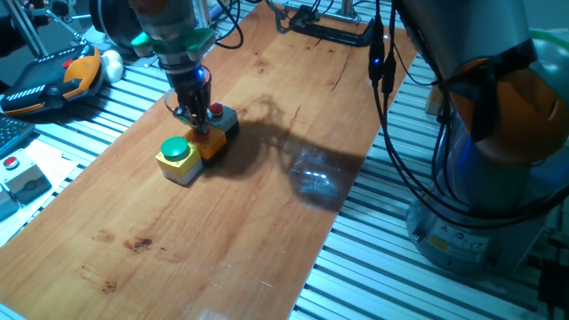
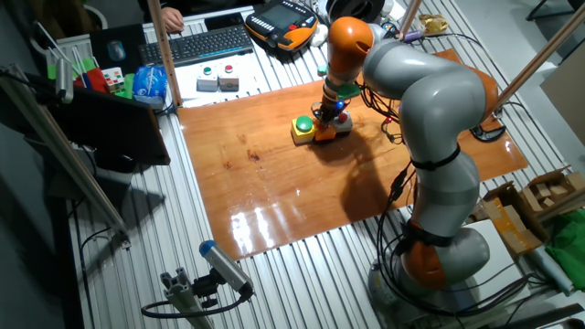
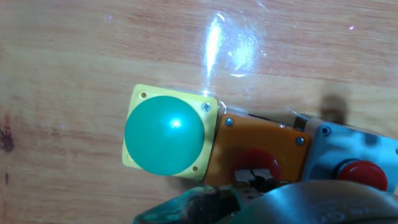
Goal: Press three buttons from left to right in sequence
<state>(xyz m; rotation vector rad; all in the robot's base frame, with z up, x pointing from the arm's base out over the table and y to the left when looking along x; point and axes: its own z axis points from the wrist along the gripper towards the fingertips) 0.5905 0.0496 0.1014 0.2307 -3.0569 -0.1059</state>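
Three button boxes stand in a touching row on the wooden board. The green dome on the yellow box (image 1: 178, 156) (image 2: 303, 127) (image 3: 165, 134) is at the left. The orange box (image 1: 212, 145) (image 2: 322, 136) (image 3: 258, 146) with a red button is in the middle. The grey box (image 1: 228, 118) (image 2: 345, 127) (image 3: 351, 149) with a red button is at the right. My gripper (image 1: 197, 124) (image 2: 329, 115) (image 3: 254, 182) points straight down. Its fingertips are together and rest on the orange box's red button, hiding most of it.
The wooden board (image 1: 222, 240) lies on a slatted metal table. A teach pendant (image 1: 53, 80) and a pale grey box with a lone red button (image 1: 22, 173) lie off the board's left. A keyboard (image 2: 206, 41) and two small boxes (image 2: 218, 82) lie beyond the board. The arm's base (image 2: 439, 256) stands beside it.
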